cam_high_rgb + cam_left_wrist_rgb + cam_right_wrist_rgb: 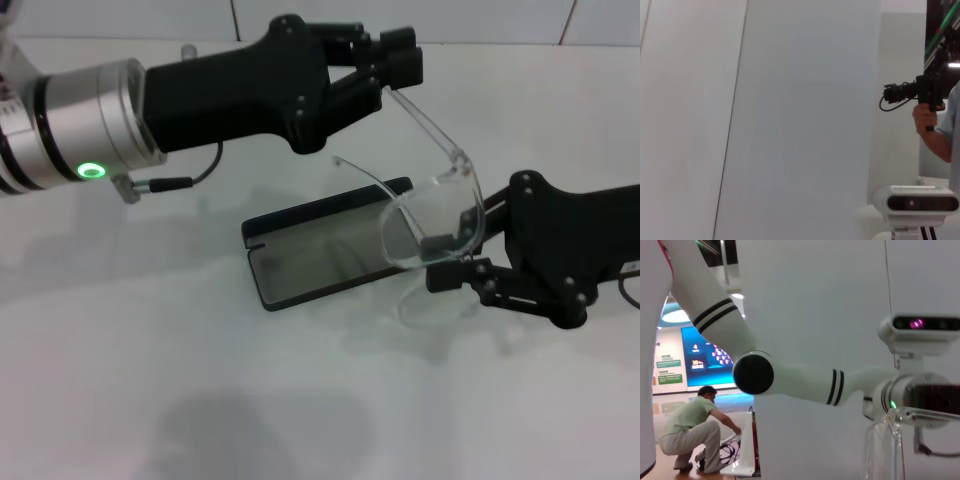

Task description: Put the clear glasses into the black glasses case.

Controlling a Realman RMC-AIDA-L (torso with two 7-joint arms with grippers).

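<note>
White table [150, 380] under the work area. Background: 1 person crouching [695, 432] near a blue display screen [702, 357]; another person's hand holding a black camera [912, 95].

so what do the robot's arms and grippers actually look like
Both grippers, left and right, are matte black, angular, with jointed linkage fingers and small screw heads. The left wrist is a silver cylinder with black bands, a glowing green ring light and a thin black cable. In the right wrist view the left arm is white with black double stripes and a black joint cap.
</note>
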